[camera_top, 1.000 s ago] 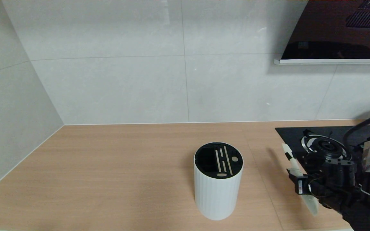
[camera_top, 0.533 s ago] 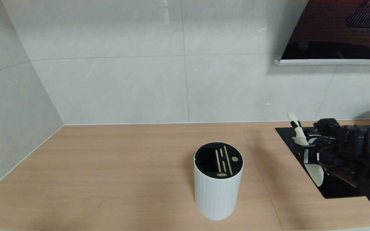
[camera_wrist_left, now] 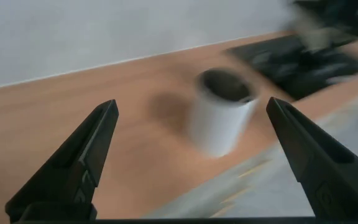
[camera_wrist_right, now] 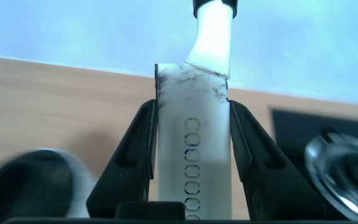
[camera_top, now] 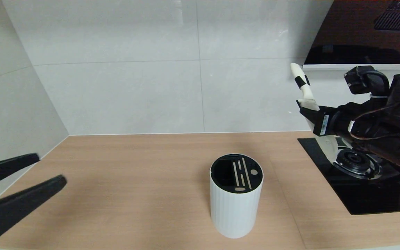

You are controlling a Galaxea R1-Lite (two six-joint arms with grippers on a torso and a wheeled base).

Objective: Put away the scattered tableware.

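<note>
A white knife [camera_top: 302,86] with a black band on its handle is held up over the stove's left edge, handle pointing up, my right gripper [camera_top: 311,111] shut on its blade. In the right wrist view the blade [camera_wrist_right: 193,134] sits between the two fingers of that gripper [camera_wrist_right: 193,171]. A white ribbed cylindrical holder [camera_top: 235,205] with a black slotted top stands on the wooden counter [camera_top: 134,180], left of and below the knife. My left gripper [camera_top: 51,169] is open at the counter's left edge, far from the holder [camera_wrist_left: 219,115].
A black gas stove [camera_top: 356,187] with a burner [camera_top: 354,161] lies on the counter at the right, under a dark range hood [camera_top: 370,31]. Tiled walls close off the back and the left side. The counter's front edge runs just before the holder.
My right gripper has lifted the knife from low beside the stove to well above it. My left gripper has come into the head view at the lower left.
</note>
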